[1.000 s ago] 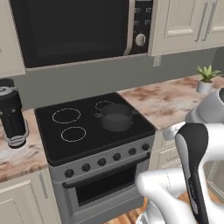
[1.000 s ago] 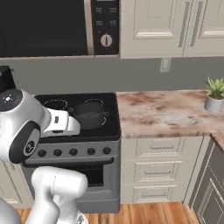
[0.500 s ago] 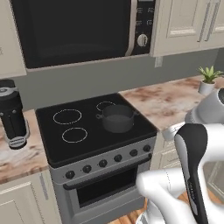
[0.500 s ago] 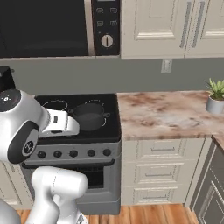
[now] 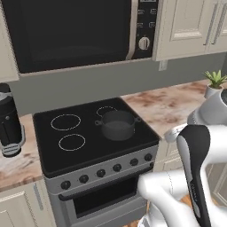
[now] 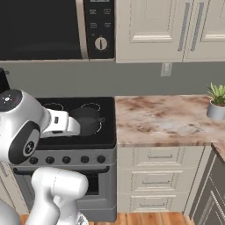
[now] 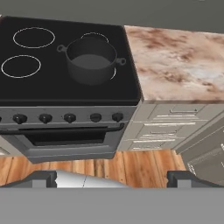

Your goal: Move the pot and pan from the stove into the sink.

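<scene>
Hand view, gripper (image 7: 112,178) jaws wide apart and empty, hanging in front of stove (image 7: 52,94), dark grey pot (image 7: 91,65) on front right burner, marble counter (image 7: 175,65) right.

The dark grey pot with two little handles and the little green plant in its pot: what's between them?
Bare marbled countertop lies between the dark grey pot and the potted plant, seen in the left base view.

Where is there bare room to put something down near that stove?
The marble counter between the stove and the potted plant is bare. The stove's two left burner rings are bare too. The pot takes its right side.
</scene>
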You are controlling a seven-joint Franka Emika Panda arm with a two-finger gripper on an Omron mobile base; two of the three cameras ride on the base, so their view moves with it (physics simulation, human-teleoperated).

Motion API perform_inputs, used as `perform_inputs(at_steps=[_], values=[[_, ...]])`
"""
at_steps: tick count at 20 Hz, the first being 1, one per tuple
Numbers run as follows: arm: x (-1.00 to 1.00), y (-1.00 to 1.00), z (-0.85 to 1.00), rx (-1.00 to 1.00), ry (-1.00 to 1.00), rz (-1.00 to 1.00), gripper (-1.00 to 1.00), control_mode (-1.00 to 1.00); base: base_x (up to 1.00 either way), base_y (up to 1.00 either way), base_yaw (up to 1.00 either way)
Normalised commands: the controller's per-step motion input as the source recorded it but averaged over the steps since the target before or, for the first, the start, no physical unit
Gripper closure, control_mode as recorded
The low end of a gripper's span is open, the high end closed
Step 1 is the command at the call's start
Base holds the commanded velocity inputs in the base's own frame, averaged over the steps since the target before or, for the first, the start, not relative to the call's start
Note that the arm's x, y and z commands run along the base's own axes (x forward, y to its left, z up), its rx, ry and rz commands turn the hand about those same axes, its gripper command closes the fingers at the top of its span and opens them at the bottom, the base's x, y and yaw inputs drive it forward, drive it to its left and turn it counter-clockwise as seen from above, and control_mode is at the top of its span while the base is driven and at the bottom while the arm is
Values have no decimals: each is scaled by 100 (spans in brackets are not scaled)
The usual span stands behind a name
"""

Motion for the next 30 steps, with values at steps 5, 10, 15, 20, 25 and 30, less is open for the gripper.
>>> perform_inputs(at_steps=[5, 10, 15, 20, 25, 30], values=[[0, 0, 0, 0, 0, 0, -100, 100, 33, 4, 0], [8, 0, 0, 0, 0, 0, -100, -100, 0, 0, 0], [20, 17, 0, 0, 6, -7, -100, -100, 0, 0, 0], [6, 7, 0, 7, 6, -9, -100, -100, 0, 0, 0], [0, -3, 0, 14, 0, -2, -100, -100, 0, 0, 0], [0, -5, 0, 16, 0, -3, -100, -100, 0, 0, 0]])
